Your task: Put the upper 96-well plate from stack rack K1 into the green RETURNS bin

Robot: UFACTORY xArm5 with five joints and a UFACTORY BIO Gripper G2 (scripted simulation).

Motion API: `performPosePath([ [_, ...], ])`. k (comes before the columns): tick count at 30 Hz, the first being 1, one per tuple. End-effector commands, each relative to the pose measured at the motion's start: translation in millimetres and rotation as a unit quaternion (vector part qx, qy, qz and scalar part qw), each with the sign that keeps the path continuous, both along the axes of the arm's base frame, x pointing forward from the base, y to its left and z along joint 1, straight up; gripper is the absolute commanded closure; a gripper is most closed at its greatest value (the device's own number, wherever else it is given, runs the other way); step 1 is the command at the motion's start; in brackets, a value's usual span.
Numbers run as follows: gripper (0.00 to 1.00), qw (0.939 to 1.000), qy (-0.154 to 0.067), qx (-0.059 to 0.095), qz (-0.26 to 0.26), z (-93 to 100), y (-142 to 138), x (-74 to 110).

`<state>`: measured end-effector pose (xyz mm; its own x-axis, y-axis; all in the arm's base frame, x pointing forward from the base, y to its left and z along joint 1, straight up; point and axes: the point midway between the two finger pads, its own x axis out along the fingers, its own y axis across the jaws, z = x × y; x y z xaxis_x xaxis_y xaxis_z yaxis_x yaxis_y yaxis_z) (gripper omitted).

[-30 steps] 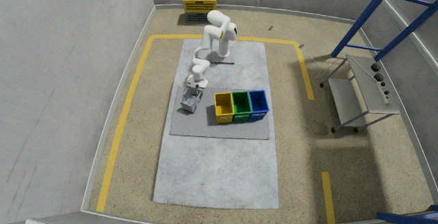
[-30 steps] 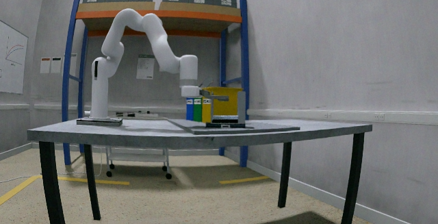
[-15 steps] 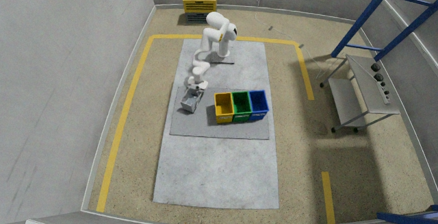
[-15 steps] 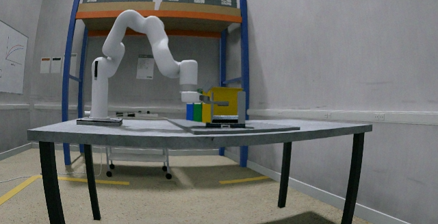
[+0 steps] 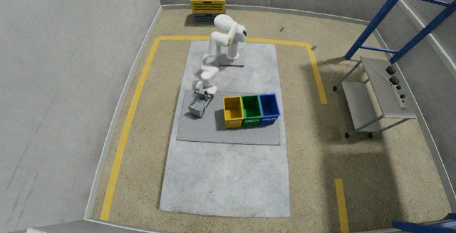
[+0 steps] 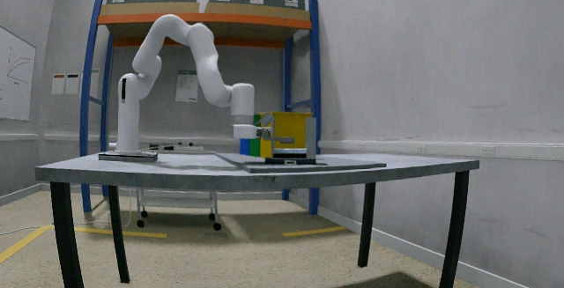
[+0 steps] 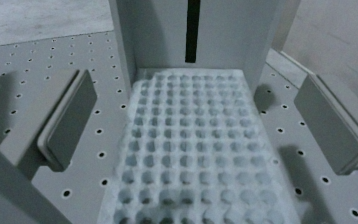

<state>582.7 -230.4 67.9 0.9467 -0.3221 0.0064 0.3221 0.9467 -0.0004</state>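
Observation:
The grey stack rack K1 (image 5: 197,110) (image 6: 311,138) (image 7: 157,35) stands on the perforated mat, with tall end walls. The pale upper 96-well plate (image 7: 192,130) lies flat in it. The lower plate is hidden in the wrist view and cannot be told apart in the exterior view. My gripper (image 7: 200,122) (image 6: 286,140) is open and empty, its fingers on either side of the plate with gaps, and appears slightly above it in the exterior view. The green bin (image 5: 251,106) (image 6: 255,148) stands upright between the yellow bin (image 5: 233,109) (image 6: 293,127) and the blue bin (image 5: 269,106) (image 6: 244,147).
The three bins stand close together in a row, right of the rack in the top view, the yellow one nearest. The rack's end wall with a dark slot rises beyond the plate in the wrist view. The perforated mat (image 5: 199,131) (image 7: 100,150) lies under rack and bins.

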Motion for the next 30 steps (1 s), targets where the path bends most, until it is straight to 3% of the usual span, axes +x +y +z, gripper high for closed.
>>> performPosePath([
  [1, 0.63, 1.0, -0.004, -0.003, 0.003, -2.1, 0.2, 1.9],
  [30, 0.63, 1.0, -0.004, -0.003, 0.003, -11.4, 0.2, 1.9],
])
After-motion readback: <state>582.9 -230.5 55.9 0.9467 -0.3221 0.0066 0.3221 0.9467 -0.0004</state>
